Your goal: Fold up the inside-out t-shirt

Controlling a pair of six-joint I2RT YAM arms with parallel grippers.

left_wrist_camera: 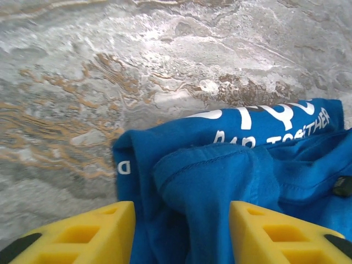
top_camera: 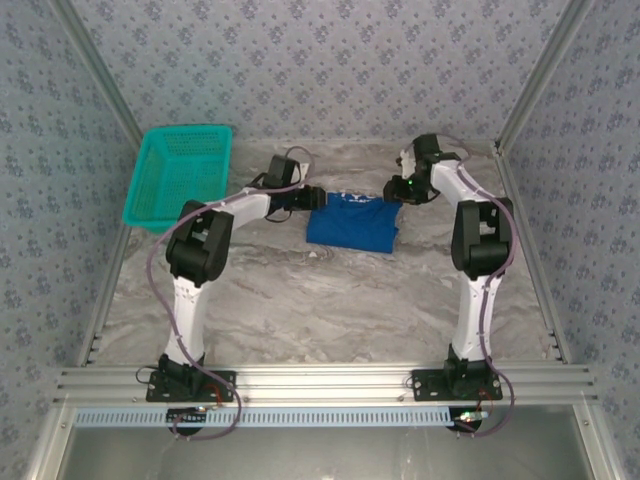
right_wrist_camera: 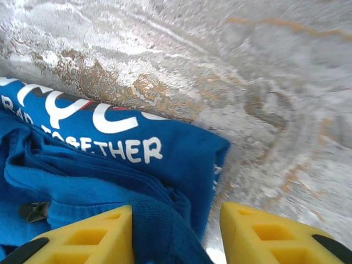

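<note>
t-shirt [top_camera: 350, 224] lies on table [top_camera: 300, 300] | left claw [left_wrist_camera: 179, 220] jaws apart | right claw [right_wrist_camera: 177, 220] jaws apart

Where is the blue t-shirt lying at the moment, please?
In the top view the t-shirt lies at the far middle of the table, between the left gripper and the right gripper, with the teal basket off to its left.

T-shirt [right_wrist_camera: 82, 190] print: "TOGETHER" (white capitals, upper line unreadable)

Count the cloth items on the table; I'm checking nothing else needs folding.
1: the blue t-shirt, folded at the far middle of the table. The teal basket at far left may hide something behind its wall.
</note>
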